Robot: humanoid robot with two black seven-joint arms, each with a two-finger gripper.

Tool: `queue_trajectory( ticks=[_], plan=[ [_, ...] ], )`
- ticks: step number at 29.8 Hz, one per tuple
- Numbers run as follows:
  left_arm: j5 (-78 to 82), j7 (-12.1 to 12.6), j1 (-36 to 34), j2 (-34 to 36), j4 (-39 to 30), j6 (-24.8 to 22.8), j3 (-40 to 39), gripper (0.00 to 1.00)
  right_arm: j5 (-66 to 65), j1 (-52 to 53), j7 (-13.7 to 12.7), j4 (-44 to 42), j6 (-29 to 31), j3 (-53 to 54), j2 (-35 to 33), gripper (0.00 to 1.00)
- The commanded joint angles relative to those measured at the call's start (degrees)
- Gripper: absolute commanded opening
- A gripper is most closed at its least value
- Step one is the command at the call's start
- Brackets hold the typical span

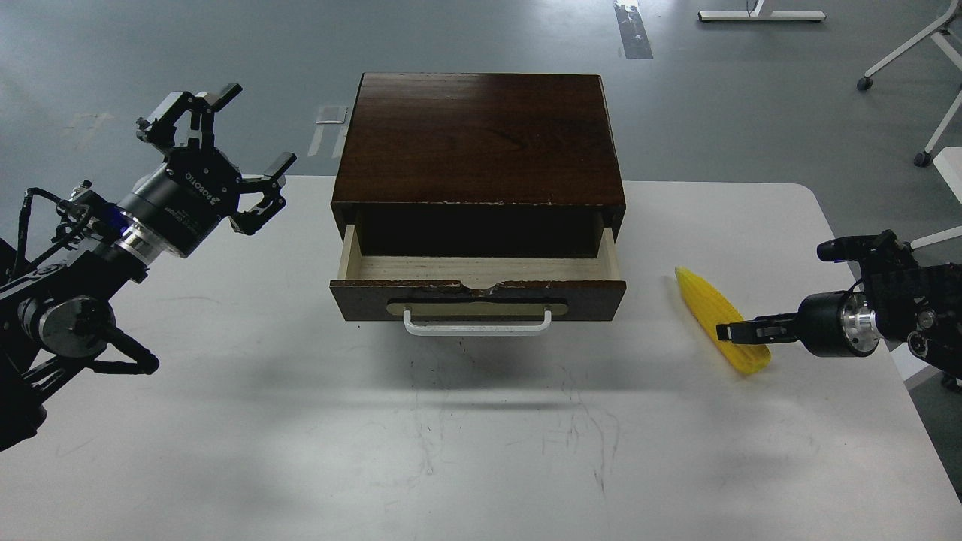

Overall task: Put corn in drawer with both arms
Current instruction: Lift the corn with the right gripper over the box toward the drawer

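Standing near the back middle of the white desk (481, 451) is a dark brown wooden box (481, 139) with its wide shallow drawer (478, 289) pulled partly out toward the viewer. Pale wood lines the inside of the drawer, and the part of its floor that shows holds nothing; the rear of the cavity lies in deep shadow under the box top. A white bar handle (477, 324) on a brass-coloured plate sits on the drawer front, whose top edge is chipped near the middle.

To the right of the drawer, well apart from it, a bright yellow ribbed plastic corn cob (714, 312) lies flat on the desk, its pointed tip toward the box and its thick end nearer the viewer.

At the left, the black left gripper (225, 143) hangs in the air beside the box, its fingers (272, 171) spread wide and holding nothing. At the right, the black right gripper (725, 331) reaches in low and crosses the thick end of the corn; it is seen dark and side-on, so I cannot tell whether its fingers are apart or closed, or whether they grip the cob.
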Motion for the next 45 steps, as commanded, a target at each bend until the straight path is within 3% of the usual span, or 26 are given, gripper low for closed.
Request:
queue_trajectory(
  ticks=[1, 7, 13, 20, 32, 45],
  plan=[
    [0.0, 0.0, 0.0, 0.2, -0.1, -0.1, 0.0, 0.98, 0.0, 0.6, 0.0, 0.4, 0.0, 0.0, -0.4, 0.04],
    [0.0, 0.0, 0.0, 0.4, -0.2, -0.3, -0.2, 0.98, 0.1, 9.2, 0.0, 4.5, -0.1, 0.0, -3.4, 0.04],
    [0.0, 0.0, 0.0, 0.2, -0.2, -0.7, -0.8, 0.98, 0.0, 26.3, 0.0, 9.0, 0.6, -1.6, -5.1, 0.04],
    [0.0, 0.0, 0.0, 0.4, -0.2, -0.8, -0.9, 0.98, 0.0, 44.1, 0.0, 18.2, 0.6, -12.8, 2.8, 0.05],
    [0.0, 0.0, -0.1, 1.3, -0.2, -0.9, -1.7, 0.98, -9.9, 50.2, 0.0, 21.3, -2.4, -14.7, 17.9, 0.05],
    [0.0, 0.0, 0.0, 2.6, -0.3, -1.5, -2.0, 0.98, -15.3, 49.8, 0.0, 20.4, -7.9, -18.4, 22.4, 0.06]
  ],
)
